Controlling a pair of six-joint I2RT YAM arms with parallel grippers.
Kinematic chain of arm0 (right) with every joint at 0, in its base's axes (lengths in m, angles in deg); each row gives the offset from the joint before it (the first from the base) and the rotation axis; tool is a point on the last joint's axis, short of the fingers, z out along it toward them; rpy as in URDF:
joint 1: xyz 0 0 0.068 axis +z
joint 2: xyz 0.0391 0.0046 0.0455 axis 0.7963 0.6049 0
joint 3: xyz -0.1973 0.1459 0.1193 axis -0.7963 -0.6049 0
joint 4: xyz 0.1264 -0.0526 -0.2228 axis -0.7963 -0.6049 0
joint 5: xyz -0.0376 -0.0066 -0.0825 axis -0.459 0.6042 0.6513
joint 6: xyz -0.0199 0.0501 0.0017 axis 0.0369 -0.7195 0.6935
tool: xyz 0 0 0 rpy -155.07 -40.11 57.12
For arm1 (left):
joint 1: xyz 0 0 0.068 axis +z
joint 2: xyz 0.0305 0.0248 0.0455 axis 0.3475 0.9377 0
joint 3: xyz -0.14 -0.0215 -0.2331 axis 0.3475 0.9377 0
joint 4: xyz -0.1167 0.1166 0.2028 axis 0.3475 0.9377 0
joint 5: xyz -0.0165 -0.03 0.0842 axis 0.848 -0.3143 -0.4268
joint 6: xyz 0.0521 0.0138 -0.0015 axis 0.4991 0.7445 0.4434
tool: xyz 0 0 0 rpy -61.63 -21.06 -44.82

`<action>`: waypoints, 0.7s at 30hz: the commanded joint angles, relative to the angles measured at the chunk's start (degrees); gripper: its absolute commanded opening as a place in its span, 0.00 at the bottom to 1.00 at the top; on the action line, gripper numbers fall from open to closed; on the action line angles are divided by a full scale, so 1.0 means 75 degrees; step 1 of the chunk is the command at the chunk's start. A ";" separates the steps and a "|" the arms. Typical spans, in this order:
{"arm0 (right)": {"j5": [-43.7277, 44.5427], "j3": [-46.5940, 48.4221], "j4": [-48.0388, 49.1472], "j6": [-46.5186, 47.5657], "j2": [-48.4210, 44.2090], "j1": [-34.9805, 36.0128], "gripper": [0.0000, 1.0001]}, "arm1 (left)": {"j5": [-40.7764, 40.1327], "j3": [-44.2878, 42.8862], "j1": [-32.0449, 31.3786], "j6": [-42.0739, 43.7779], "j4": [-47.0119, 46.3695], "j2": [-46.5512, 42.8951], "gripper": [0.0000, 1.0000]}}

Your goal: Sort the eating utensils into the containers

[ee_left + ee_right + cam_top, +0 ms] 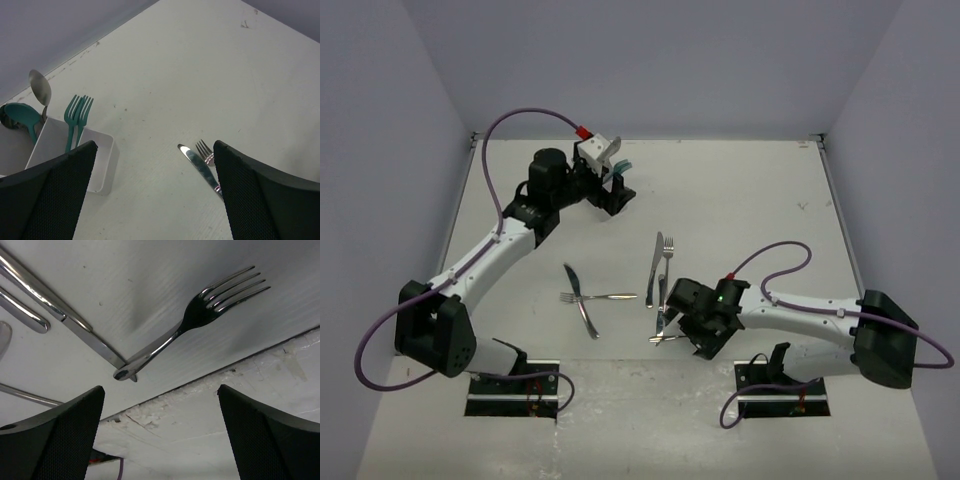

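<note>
- The left gripper (155, 147) hangs at the table's (750, 200) 11 o'clock corner, its fingers spread wide with nothing between them.
- The white organiser (102, 155) sits at 8 o'clock in the left wrist view, just beside the left finger. Teal forks (77, 112) stand tines-up in its nearest compartment, and a teal spoon (22, 116) and a silver spoon (40, 90) stand in the next one.
- Near mid-table, a crossed fork (610, 296) lies under another silver piece (578, 285) whose kind I cannot tell.
- A centre knife (655, 255) and a centre fork (667, 250) lie side by side, pointing to 12 o'clock.
- The right gripper (161, 389) is low at 5 o'clock, with its fingers apart and empty. A near fork (200, 315) lies flat at 1 o'clock from it, its handle end touching a near knife (95, 342).
</note>
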 commanded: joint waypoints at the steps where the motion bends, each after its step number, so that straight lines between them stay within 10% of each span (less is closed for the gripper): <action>1: 0.0886 0.0089 0.0184 -0.1865 0.0070 0.0050 0.96 | 0.0167 0.0170 0.0047 -0.0133 -0.0456 -0.0565 1.00; 16: 0.0572 -0.0683 0.0723 -0.2815 0.0867 0.0061 0.63 | 0.0297 0.0369 0.0058 -0.0133 -0.0574 -0.0589 1.00; 21: 0.0724 -0.0414 0.0454 -0.2604 0.1312 0.0050 0.31 | 0.0250 0.0416 0.0047 -0.0110 -0.0551 -0.0624 1.00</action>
